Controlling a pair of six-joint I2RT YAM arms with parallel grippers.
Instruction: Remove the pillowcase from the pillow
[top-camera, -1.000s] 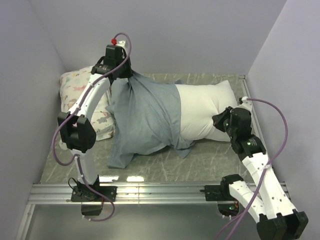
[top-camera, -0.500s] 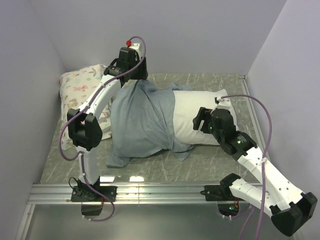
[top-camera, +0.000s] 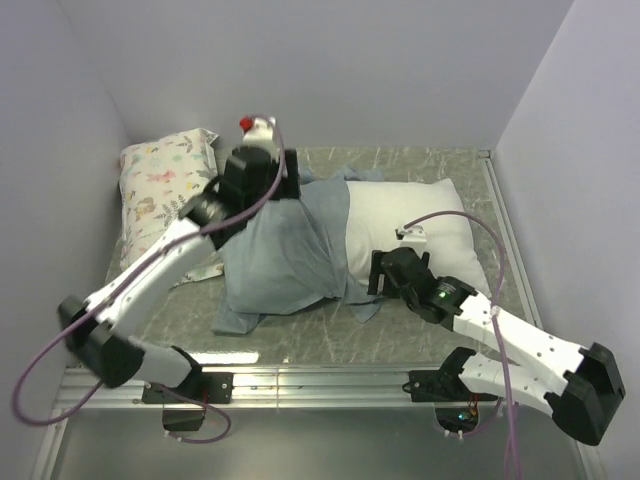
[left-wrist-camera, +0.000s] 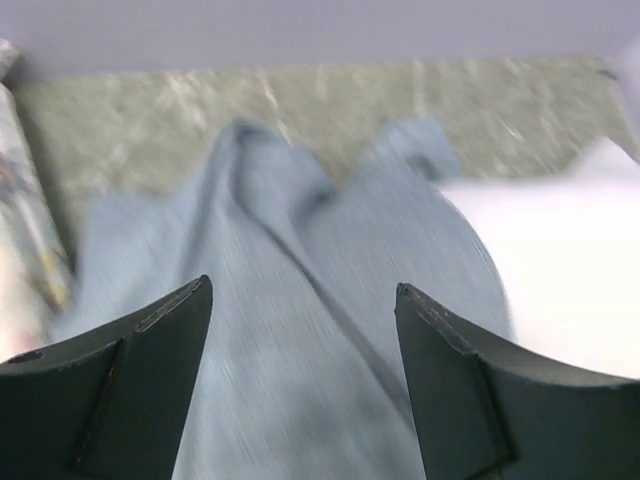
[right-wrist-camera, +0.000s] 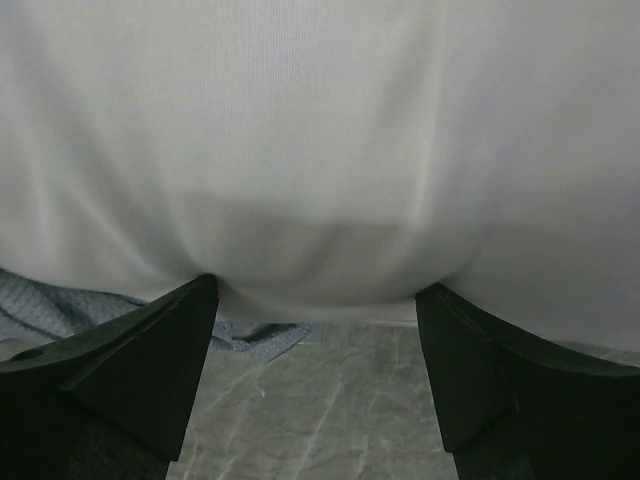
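Note:
The grey-blue pillowcase (top-camera: 285, 250) lies crumpled over the left half of the plain white pillow (top-camera: 410, 215), whose right half is bare. My left gripper (top-camera: 290, 185) hovers open over the case's far top edge. In the left wrist view its jaws (left-wrist-camera: 300, 290) stand wide apart above the blurred cloth of the pillowcase (left-wrist-camera: 290, 350), holding nothing. My right gripper (top-camera: 382, 274) is at the pillow's near edge, close to the case's hem. In the right wrist view it (right-wrist-camera: 312, 290) is open, its tips against the bulging side of the pillow (right-wrist-camera: 320, 140).
A floral-print pillow (top-camera: 160, 185) lies at the far left against the wall. The grey marbled table (top-camera: 400, 330) shows in front of the pillow. Walls close in on three sides. A metal rail (top-camera: 320, 382) runs along the near edge.
Both grippers have opened. The left one let go of the raised pillowcase, which dropped flat, and the arm swung nearer. The right arm moved left and down to the pillow's near edge.

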